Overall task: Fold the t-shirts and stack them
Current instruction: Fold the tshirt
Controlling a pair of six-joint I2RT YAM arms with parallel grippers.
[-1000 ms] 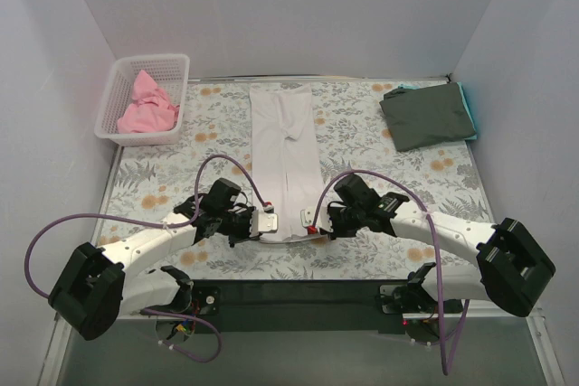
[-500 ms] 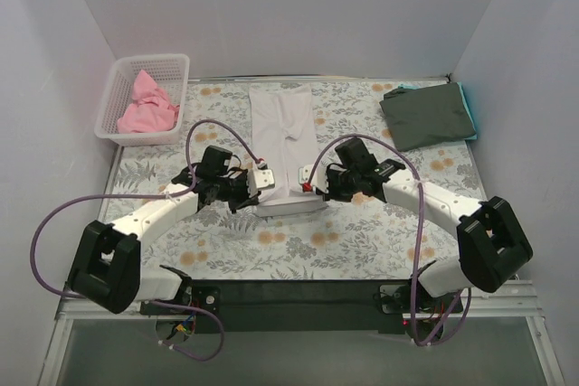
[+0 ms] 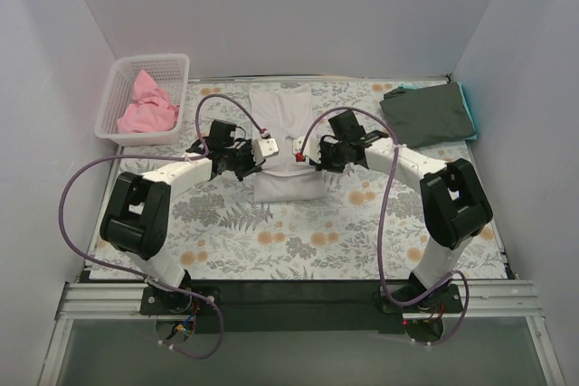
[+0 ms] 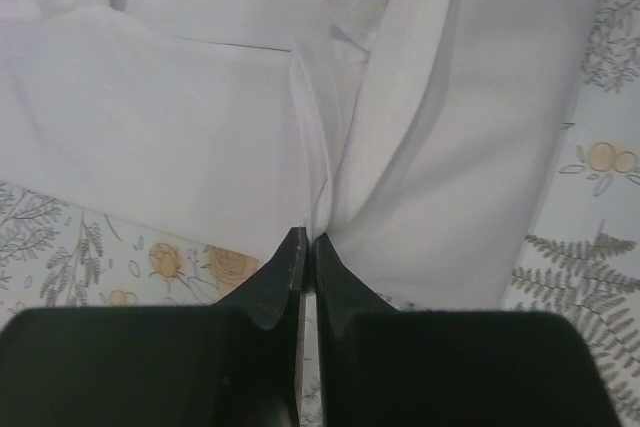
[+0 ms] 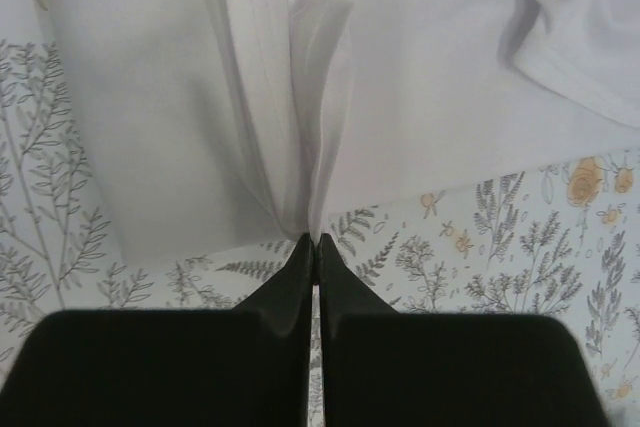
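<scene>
White t-shirt (image 3: 284, 124), laid mid-table between the pink t-shirt (image 3: 145, 108) in the basket (image 3: 154, 59) and the dark grey-green t-shirt (image 3: 427, 115), is pinched at its folded-over edge by the left gripper (image 3: 256, 153) and the right gripper (image 3: 306, 151), both jaws clamped on cloth, presumably so the fold is carried evenly.

The top external view looks steeply down from high behind the near edge, wide enough for the whole table (image 3: 362, 232). Each wrist camera rides close behind its claw, facing along the fingers (left gripper (image 4: 308, 240), right gripper (image 5: 314, 239)); just ahead lies the white t-shirt (image 4: 200, 127), shared by all three.
</scene>
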